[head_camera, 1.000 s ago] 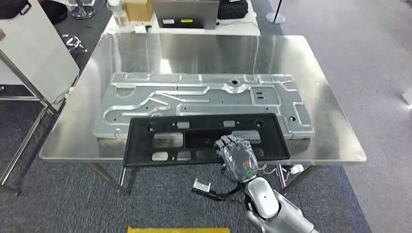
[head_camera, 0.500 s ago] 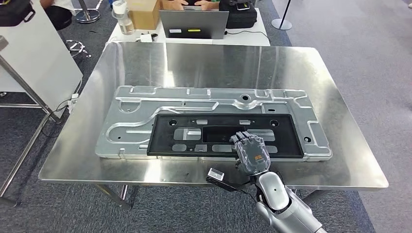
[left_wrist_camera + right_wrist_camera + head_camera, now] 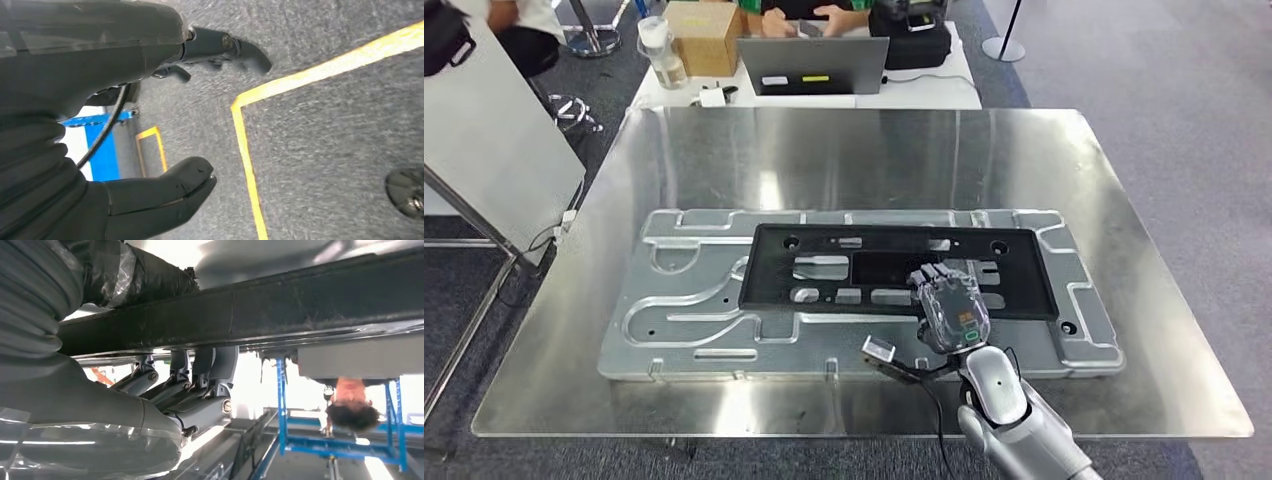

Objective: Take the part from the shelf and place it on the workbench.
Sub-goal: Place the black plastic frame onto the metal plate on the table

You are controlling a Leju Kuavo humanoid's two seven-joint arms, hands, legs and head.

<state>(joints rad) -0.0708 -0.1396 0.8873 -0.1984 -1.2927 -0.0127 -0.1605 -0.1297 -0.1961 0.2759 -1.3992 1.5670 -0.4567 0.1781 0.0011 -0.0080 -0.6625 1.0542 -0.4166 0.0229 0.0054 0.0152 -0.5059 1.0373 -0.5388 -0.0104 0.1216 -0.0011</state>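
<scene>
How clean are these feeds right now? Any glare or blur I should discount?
Head view: sharp, with soft overhead glare on the steel workbench; black part and right hand read clearly. Left wrist view: floor streaked with motion blur, left hand dark. Right wrist view: background blown out, the part's underside in shadow.

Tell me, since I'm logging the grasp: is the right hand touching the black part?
Touching. In the right wrist view the right hand has its fingers pressed against the black part; in the head view it grips the part's near edge.
</scene>
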